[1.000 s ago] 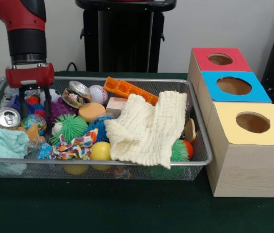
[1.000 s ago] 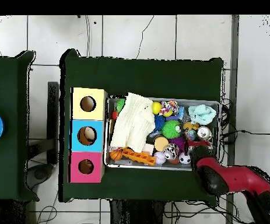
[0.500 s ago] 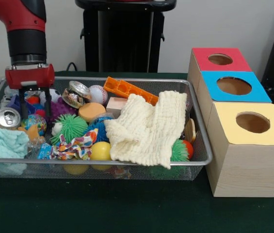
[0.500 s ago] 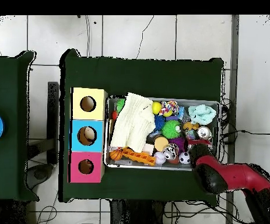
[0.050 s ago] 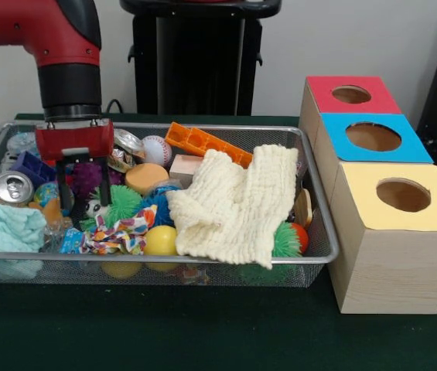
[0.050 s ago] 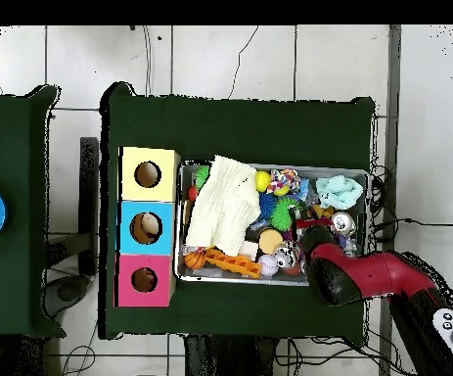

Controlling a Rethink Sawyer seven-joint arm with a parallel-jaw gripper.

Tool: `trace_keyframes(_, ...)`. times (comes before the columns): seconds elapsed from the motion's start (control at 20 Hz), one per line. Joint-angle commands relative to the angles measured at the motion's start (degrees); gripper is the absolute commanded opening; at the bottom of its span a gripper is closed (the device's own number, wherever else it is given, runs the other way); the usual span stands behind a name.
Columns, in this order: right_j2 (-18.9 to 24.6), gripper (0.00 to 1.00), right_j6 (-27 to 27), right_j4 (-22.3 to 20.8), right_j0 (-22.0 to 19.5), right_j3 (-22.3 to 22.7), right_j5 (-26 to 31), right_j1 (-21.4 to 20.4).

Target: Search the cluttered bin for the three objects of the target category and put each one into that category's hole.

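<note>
Gripper (image 5: 83, 195) slid sideways, fingers apart, over the purple toy (image 5: 87, 176). You hold nothing yet; no hole filled.

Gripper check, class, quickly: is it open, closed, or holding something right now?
Gripper: open, its two fingers spread and lowered into the bin clutter, gripping nothing visible.

Light is even and soft in both views, seemingly from overhead room lighting, with no hard shadows. In the front view the soda can (image 5: 10, 186) carries a small glint on its top, and the boxes (image 5: 380, 185) throw a faint shadow on the dark cloth. The overhead view is softer (small toys in the bin (image 6: 371, 211) merge together).
</note>
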Motion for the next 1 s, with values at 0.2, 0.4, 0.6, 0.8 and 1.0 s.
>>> trace_keyframes(0.2,3.27,1.00,-1.57,-0.06,-2.92,-9.50,5.71,4.49)
trace_keyframes(0.4,6.10,1.00,-4.01,0.08,-5.89,-8.74,7.54,4.97)
trace_keyframes(0.6,7.13,1.00,-4.96,0.75,-7.67,-6.83,9.04,4.20)
trace_keyframes(0.8,5.77,1.00,-2.95,0.58,-7.86,-3.46,8.04,1.74)
trace_keyframes(1.0,1.75,1.00,0.80,-0.40,-4.69,-3.17,4.92,1.82)
